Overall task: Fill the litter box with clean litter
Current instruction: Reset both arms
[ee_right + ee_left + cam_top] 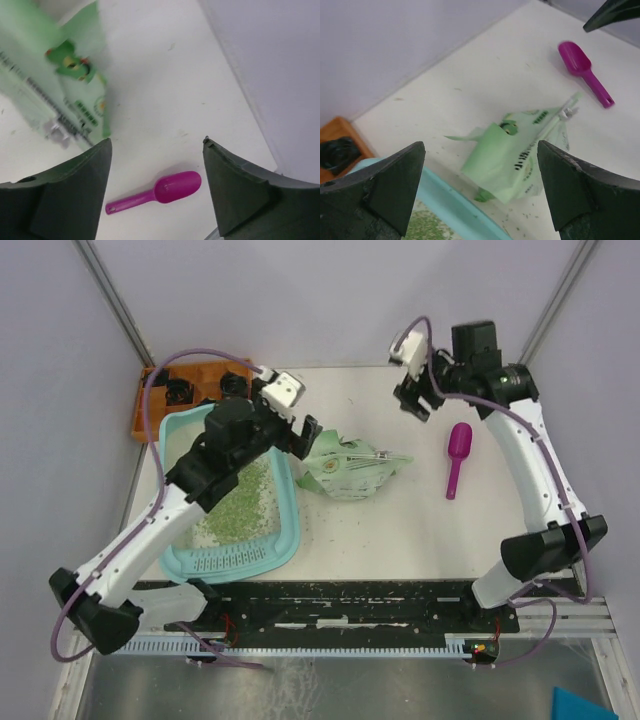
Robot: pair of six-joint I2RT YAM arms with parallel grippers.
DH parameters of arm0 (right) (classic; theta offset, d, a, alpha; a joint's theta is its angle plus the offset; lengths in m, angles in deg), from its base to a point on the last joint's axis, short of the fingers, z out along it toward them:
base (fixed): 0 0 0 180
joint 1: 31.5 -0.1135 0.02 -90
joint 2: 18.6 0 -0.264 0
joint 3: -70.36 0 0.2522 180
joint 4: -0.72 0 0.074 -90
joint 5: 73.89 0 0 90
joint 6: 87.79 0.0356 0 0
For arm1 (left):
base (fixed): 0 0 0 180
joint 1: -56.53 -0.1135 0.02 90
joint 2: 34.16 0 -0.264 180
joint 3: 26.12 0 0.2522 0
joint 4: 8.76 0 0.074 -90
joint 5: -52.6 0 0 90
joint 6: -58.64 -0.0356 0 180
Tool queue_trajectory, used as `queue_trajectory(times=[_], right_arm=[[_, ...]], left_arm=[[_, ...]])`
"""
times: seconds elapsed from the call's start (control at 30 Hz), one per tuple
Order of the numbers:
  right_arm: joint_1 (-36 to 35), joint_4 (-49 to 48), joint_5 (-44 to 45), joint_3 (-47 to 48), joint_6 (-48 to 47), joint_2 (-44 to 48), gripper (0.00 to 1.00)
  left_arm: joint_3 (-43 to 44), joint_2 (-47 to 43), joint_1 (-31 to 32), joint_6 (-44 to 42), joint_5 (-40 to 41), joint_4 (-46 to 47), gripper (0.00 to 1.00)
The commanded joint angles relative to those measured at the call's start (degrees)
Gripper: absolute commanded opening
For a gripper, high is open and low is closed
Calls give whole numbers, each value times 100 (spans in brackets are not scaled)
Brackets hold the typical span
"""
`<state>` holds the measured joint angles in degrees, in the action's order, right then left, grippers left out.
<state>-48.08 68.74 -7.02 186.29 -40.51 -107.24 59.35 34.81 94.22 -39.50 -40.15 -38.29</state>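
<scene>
Litter box (287, 502), one light-teal tray, lies on the left side of a white table (400, 530). Its grate strip is at the near short end, and a single patch of clean litter (240, 508) is spread over its floor. Stray green specks dot the table, a black rail runs along its near edge, and pale lilac-grey walls with metal corner posts close it in. The left tool (303, 437) hangs above the box's far right corner, by the rim. Its jaws are spread wide with nothing between them, and the wrist view shows the teal rim low on the left. The right tool (416, 402) hangs well apart over the far right of the table, its jaws also wide and empty. One pale green bag (350, 470) lies just right of the box, one magenta scoop (457, 452) is farther right, and one orange tray (148, 405) sits behind the box.
</scene>
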Motion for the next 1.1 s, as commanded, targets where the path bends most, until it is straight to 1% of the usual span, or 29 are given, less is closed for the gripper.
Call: queue_trajectory(times=[0.0,0.03,0.07,0.1,0.13,0.17,0.2,0.27,0.33,0.43,0.5,0.6,0.67,0.9,1.0,1.07], right_arm=[[647,210,689,2316,1938,-1021,92],[840,408,868,2945,2340,-1387,98],[1028,569,1127,3477,2709,-1721,100],[1239,745,1293,3981,3064,-2052,100],[1410,857,1509,4307,3385,-2318,100],[1574,890,1712,4434,3621,-2485,99],[1674,836,2031,4355,3765,-2558,99],[1764,733,2763,3991,3744,-2505,99],[1820,506,3324,3460,3844,-2309,99],[1900,259,3544,2715,4074,-1909,99],[1913,56,3408,2192,4209,-1561,99],[1918,-524,3091,1202,4438,-983,99],[1916,-717,3061,739,4580,-769,99],[1913,-860,3568,-5,4687,-663,99],[1917,-1077,3614,-319,4658,-513,99],[1916,-1240,3561,-500,4659,-393,99]], left_arm=[[83,-767,-235,185,1489,894,100],[107,-824,-317,212,1727,910,100],[146,-847,-367,255,1963,877,99],[189,-852,-442,309,2186,813,100],[218,-824,-524,359,2345,732,100],[254,-783,-609,417,2494,628,100],[295,-719,-701,502,2663,490,100],[468,-497,-997,851,3245,87,100],[728,-217,-1469,1347,3379,-445,100],[1078,134,-2367,2243,2953,-1074,100],[1154,313,-2846,2668,2481,-1171,100],[1088,466,-2931,2686,2139,-1045,99],[833,481,-2926,2786,2093,-974,100],[-308,-52,-2926,2726,2095,-546,100],[-719,-416,-2932,2630,2011,-278,100],[-888,-502,-2933,2601,1982,-215,100]])
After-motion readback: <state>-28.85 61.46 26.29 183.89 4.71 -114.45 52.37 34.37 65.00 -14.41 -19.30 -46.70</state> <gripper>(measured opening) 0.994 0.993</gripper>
